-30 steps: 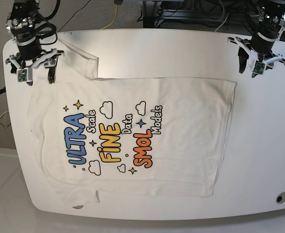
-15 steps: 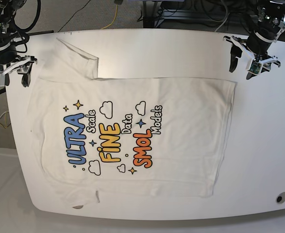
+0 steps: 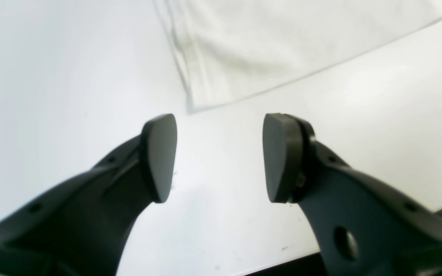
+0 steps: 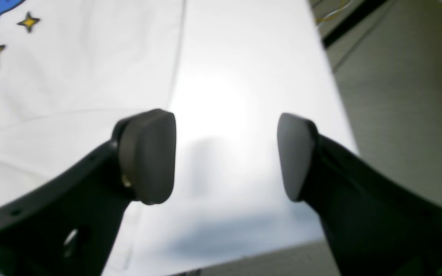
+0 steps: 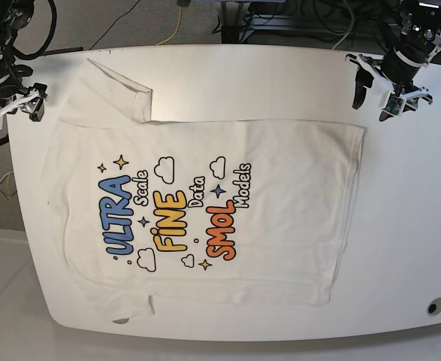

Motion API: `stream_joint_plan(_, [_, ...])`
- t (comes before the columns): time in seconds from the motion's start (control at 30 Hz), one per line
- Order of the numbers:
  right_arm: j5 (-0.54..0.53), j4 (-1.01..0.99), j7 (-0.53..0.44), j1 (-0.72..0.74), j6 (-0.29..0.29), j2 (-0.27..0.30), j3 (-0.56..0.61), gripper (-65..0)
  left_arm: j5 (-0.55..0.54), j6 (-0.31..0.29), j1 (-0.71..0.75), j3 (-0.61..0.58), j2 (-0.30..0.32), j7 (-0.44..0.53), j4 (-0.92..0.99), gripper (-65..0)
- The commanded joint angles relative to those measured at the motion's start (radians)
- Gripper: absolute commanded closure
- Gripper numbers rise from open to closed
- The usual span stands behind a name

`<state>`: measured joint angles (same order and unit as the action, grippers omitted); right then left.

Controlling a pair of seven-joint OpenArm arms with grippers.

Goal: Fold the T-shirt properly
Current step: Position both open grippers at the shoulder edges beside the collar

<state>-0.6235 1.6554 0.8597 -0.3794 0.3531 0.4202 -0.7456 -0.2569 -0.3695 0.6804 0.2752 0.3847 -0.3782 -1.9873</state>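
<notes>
Base view: T-shirt (image 5: 205,203) flat; left claw (image 5: 376,92), right claw (image 5: 11,111) both apart, off cloth edges.

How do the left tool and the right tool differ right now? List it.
The left tool hangs by the T-shirt hem corner; the right tool sits at the table edge beside the sleeve end. The left tool's wrist view shows plain cloth; the right tool's shows printed stars. Both are open and hold nothing.
</notes>
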Motion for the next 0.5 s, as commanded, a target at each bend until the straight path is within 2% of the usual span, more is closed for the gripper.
stream_joint_plan(0.0, [-0.043,-0.050,0.032,0.054,0.023,0.056,0.008,-41.7,-0.006,0.016,-0.008,0.009,0.006,0.020,0.001,-31.4])
stream_joint_plan(0.27, [-0.055,-0.091,0.051,0.115,0.057,0.078,0.058,-41.6,-0.024,0.017,-0.031,0.019,0.004,0.032,0.024,-29.9])
stream_joint_plan(0.33, [-0.073,-0.139,0.063,0.146,0.077,0.099,0.073,-41.4,-0.076,-0.025,-0.058,0.054,0.004,0.028,0.042,-30.2])
stream_joint_plan(0.47, [-0.077,-0.177,0.064,0.176,0.088,0.111,0.094,-41.2,-0.126,-0.071,-0.089,0.099,-0.001,0.016,0.056,-30.5])
